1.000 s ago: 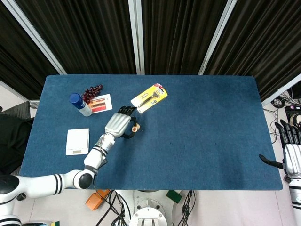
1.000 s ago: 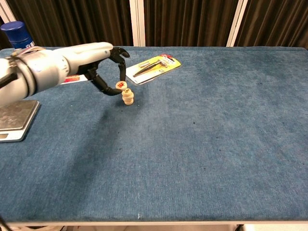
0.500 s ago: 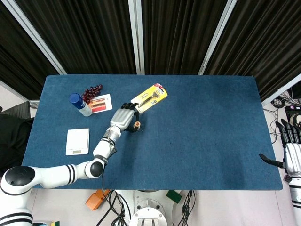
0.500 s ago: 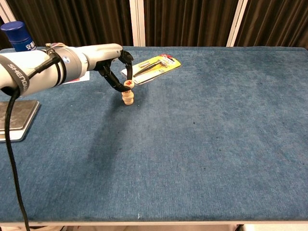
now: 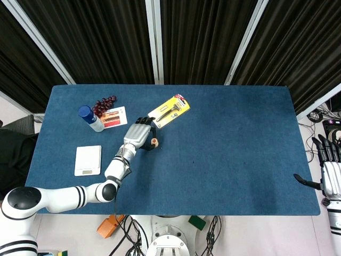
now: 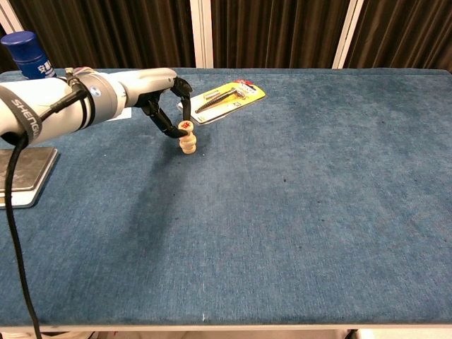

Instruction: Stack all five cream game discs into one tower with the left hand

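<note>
Left hand (image 6: 167,106) pinches a cream disc (image 6: 187,126) with a red mark on its face, right over the cream tower (image 6: 187,145) on the blue table (image 6: 296,212), near the yellow card (image 6: 224,99). Blue-capped bottle (image 5: 90,118) stands upright, contents unclear. Right hand (image 5: 329,170) off the table edge, fingers spread, empty

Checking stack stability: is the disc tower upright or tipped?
Upright: the disc tower stands vertical on the table, with the left hand pinching the top disc.
</note>
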Controlling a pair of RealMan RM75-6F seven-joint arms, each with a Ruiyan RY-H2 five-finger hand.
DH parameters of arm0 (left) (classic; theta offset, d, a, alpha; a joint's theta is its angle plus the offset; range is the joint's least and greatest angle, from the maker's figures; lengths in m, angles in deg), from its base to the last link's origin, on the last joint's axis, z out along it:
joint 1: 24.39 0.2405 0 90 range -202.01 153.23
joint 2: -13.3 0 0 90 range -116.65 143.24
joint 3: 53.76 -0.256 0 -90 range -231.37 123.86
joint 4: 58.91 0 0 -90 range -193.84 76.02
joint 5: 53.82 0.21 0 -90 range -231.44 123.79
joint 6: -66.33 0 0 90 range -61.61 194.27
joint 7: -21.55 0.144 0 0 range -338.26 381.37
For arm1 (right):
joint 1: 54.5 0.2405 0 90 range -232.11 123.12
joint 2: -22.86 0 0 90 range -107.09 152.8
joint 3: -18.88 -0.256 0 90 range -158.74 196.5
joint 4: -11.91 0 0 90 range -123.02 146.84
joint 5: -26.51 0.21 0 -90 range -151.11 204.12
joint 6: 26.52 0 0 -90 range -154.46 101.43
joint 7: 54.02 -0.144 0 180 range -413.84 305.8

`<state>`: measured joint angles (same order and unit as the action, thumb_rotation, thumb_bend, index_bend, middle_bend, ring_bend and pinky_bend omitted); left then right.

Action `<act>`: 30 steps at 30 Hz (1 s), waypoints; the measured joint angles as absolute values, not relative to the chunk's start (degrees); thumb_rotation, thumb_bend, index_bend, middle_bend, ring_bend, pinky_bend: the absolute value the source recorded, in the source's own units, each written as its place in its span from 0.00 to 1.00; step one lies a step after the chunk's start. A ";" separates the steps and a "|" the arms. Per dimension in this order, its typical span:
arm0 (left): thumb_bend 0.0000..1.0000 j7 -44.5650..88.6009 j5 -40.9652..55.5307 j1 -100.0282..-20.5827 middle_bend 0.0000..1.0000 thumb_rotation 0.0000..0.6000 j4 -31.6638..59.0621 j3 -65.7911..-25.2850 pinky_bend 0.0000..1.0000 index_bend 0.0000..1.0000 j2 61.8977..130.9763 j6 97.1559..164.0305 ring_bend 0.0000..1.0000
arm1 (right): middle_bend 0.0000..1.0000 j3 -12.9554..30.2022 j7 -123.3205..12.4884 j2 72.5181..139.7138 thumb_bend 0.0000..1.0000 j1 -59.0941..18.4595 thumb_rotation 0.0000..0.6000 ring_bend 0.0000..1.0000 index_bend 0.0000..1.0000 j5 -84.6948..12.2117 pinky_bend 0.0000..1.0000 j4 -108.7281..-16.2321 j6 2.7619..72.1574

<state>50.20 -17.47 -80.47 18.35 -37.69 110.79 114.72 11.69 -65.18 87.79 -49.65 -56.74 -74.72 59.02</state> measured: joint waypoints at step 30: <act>0.32 49.12 -18.13 -81.65 0.04 1.00 18.44 -39.69 0.00 0.44 110.47 115.38 0.00 | 0.00 11.76 -65.14 87.67 0.12 -49.81 1.00 0.00 0.00 -56.57 0.00 -74.87 58.94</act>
